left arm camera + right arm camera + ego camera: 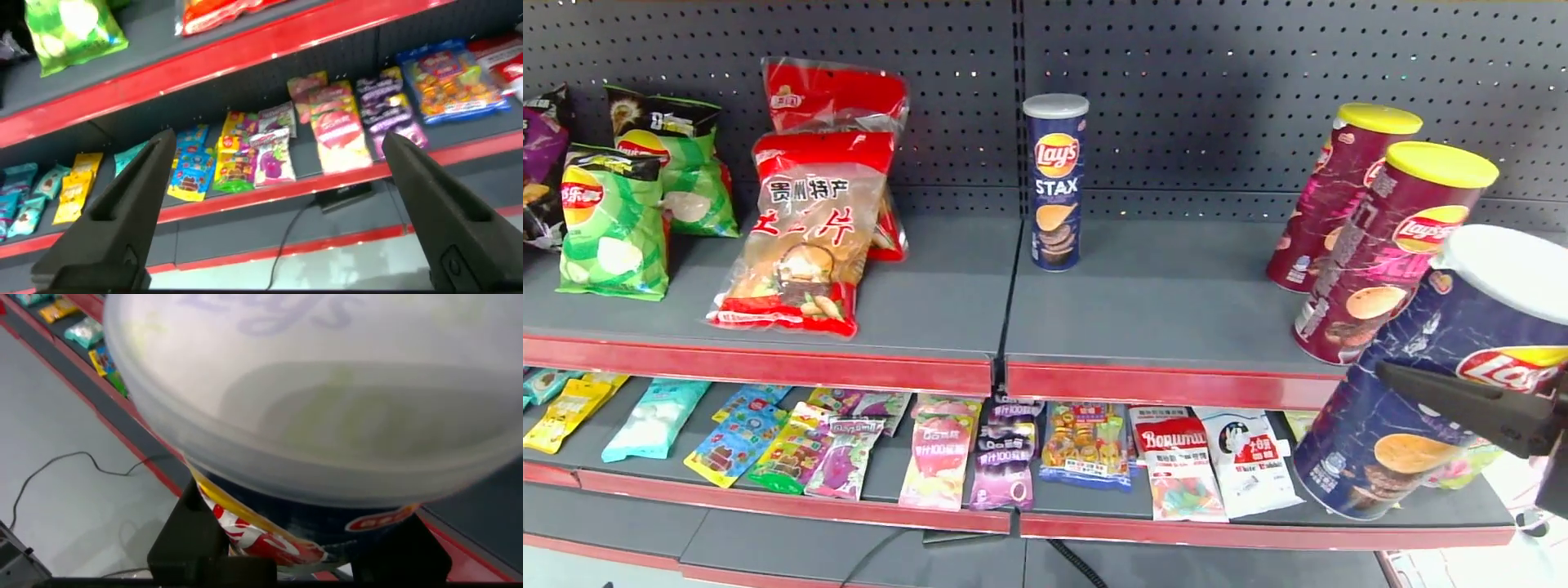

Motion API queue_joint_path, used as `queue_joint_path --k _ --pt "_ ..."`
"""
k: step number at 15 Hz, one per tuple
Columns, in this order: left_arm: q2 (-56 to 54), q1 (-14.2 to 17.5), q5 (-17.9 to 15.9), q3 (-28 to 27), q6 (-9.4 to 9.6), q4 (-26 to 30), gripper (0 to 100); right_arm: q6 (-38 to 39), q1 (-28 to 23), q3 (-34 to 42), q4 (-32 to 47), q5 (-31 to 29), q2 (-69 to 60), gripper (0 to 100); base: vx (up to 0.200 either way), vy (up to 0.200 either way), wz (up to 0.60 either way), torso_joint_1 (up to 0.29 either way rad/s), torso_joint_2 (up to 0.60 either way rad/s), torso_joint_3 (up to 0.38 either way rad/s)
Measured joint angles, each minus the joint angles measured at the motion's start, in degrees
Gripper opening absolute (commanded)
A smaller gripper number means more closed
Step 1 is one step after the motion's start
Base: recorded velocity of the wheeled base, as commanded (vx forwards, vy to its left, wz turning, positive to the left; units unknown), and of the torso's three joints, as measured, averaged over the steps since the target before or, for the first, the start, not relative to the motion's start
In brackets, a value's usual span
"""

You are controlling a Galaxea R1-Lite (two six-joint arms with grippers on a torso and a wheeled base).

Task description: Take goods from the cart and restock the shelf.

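Observation:
My right gripper (1462,400) is shut on a dark blue chip can with a white lid (1429,367), held tilted in front of the right end of the upper shelf (1160,310). The right wrist view has the can's lid (327,400) up close, with the gripper (298,539) clamped around the can's body. A matching blue can (1055,181) stands upright at the shelf's middle back. Two maroon cans with yellow lids (1388,253) stand just behind the held can. My left gripper (278,143) is open and holds nothing, in front of the lower shelf's candy bags (270,155).
Green chip bags (613,224) and red-and-clear snack bags (800,237) fill the upper shelf's left half. Bare shelf lies between the standing blue can and the maroon cans. Small candy packs (1005,457) line the lower shelf. A black cable (49,478) runs across the floor.

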Motion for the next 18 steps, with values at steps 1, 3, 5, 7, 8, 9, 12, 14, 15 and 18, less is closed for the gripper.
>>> queue_joint_path --k 1,3,5,7,8,9,12,14,15,18 --pt "0.02 0.02 0.00 0.06 0.00 0.04 100 0.00 0.06 -0.05 -0.49 0.04 0.09 0 0.000 0.200 0.00 0.002 0.00 0.002" --pt "-0.02 0.07 0.06 0.06 0.00 -0.02 100 0.00 -0.02 0.15 -0.38 0.00 0.07 0 0.000 0.100 0.00 -0.006 0.00 0.004" --pt "-0.04 0.05 0.16 0.20 0.32 0.00 100 0.00 -0.04 0.34 -0.35 -0.02 0.09 0 0.000 0.000 0.00 0.000 0.00 0.000" --pt "-0.11 0.02 0.29 0.24 0.62 0.00 100 0.02 0.00 0.41 -0.40 -0.02 0.09 0 0.000 0.000 0.00 0.000 0.00 0.000" --pt "-0.11 0.07 0.24 0.28 0.68 0.00 100 0.00 -0.04 0.41 -0.33 -0.10 0.16 0 0.000 0.000 0.00 0.000 0.00 0.000" --pt "-0.11 0.11 0.27 0.28 0.71 -0.05 100 0.00 -0.04 0.41 -0.29 -0.10 0.16 0 0.000 0.000 0.00 0.000 0.00 0.000" --pt "-0.11 0.05 0.46 0.26 0.71 0.00 100 0.00 -0.04 0.41 -0.35 -0.07 0.20 0 0.200 0.000 0.00 0.002 0.00 0.006" --pt "-0.09 0.07 0.46 0.17 0.71 -0.05 100 0.00 -0.04 0.30 -0.44 -0.05 0.11 0 0.200 0.000 0.00 -0.012 0.00 0.002" --pt "-0.11 0.02 0.44 0.17 0.71 0.00 100 0.00 -0.02 0.30 -0.29 -0.05 0.13 0 0.000 0.000 0.00 0.000 0.00 0.000" --pt "-0.06 0.07 0.40 0.17 0.71 -0.02 100 0.00 -0.04 0.13 -0.33 -0.07 0.28 0 0.000 0.000 0.00 0.000 0.00 0.000"
